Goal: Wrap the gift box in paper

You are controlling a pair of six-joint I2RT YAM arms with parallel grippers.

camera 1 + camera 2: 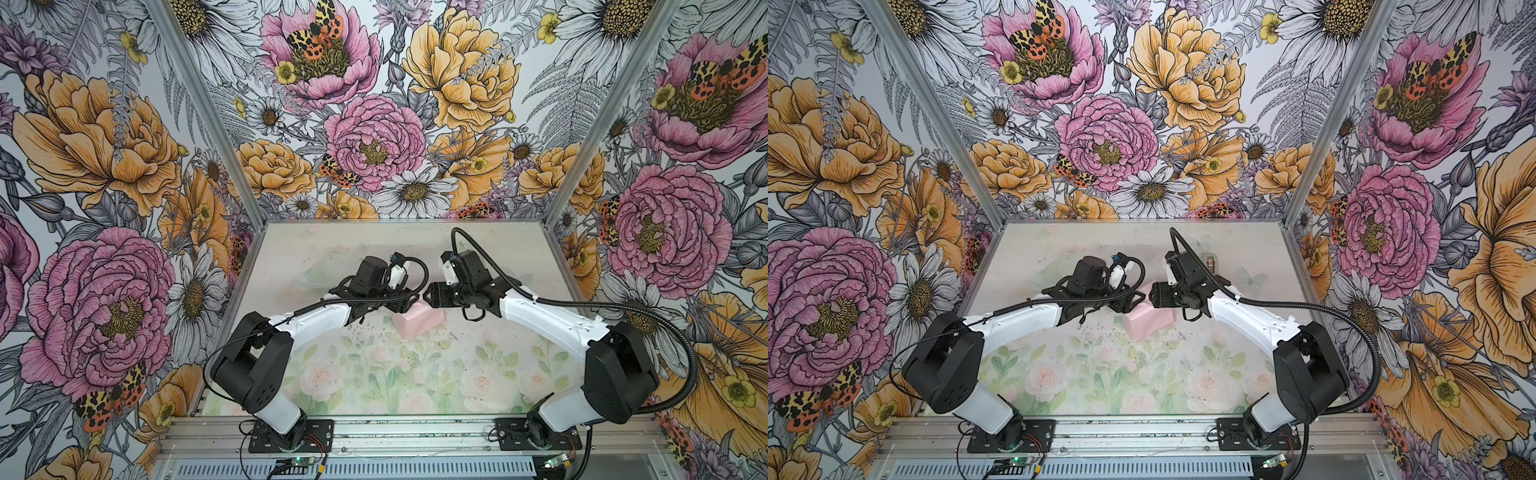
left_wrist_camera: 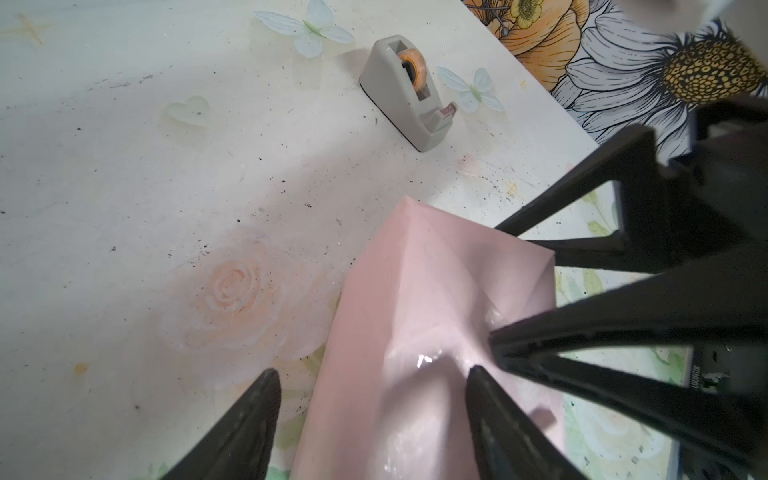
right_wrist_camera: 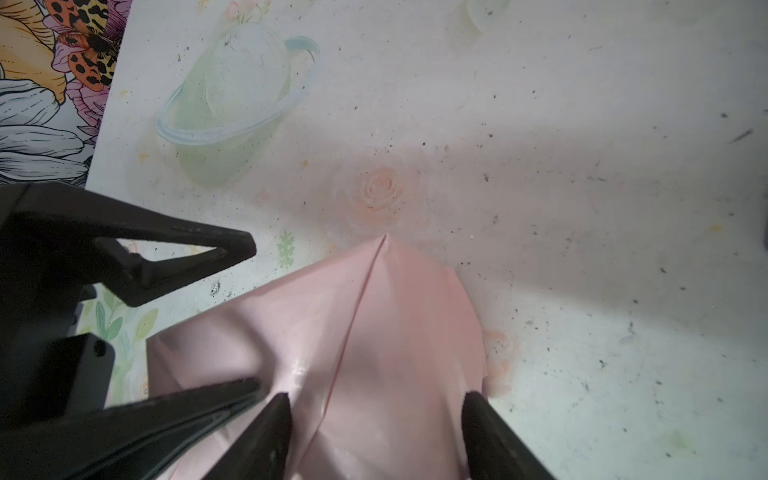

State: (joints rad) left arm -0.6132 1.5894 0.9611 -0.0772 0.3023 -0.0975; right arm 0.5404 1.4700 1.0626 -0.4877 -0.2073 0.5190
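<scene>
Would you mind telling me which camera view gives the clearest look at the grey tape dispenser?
The left wrist view: the tape dispenser stands whole and unobstructed, its roll visible. A top view shows only a sliver behind the right arm; the right wrist view does not show it.

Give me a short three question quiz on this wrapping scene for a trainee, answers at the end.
1. True or false: the paper lies flat as an open sheet.
2. The left gripper and right gripper: which is over the paper? A: left only; B: right only; C: both.
3. What small grey thing stands on the table, apart from the paper?
Key: 1 false; 2 C; 3 the tape dispenser.
</scene>
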